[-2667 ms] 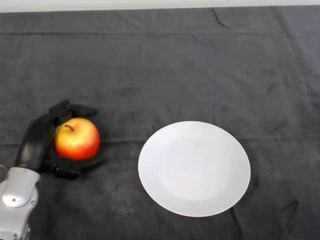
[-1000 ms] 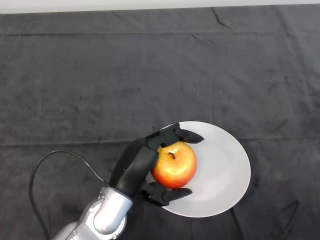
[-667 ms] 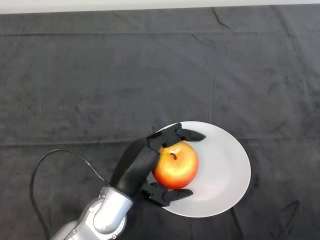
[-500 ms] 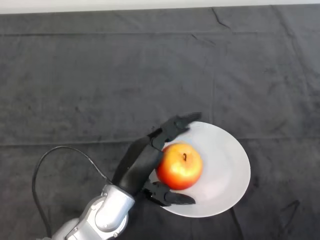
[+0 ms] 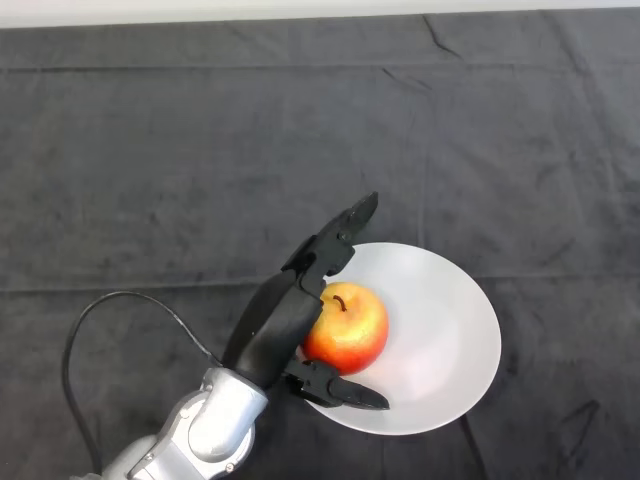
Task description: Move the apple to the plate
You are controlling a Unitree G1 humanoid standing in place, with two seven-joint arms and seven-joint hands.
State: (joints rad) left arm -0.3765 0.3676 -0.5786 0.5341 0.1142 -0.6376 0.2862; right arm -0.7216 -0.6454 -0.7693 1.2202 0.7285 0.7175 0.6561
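A red and yellow apple (image 5: 347, 328) rests on the left part of a white round plate (image 5: 440, 340), stem up. My left hand (image 5: 283, 325) is open at the plate's left edge, right beside the apple. Its fingers (image 5: 342, 236) are stretched out straight past the apple's far side, lifted off it. The thumb (image 5: 340, 391) lies on the plate's near rim below the apple. The palm is against or very close to the apple's left side; I cannot tell which.
The dark cloth (image 5: 200, 150) covers the whole table. A pale strip of table edge (image 5: 200, 10) runs along the far side.
The hand carried the apple from the table's left side onto the plate. In the last second the fingers uncurled off the apple and straightened; the apple now sits on the plate.
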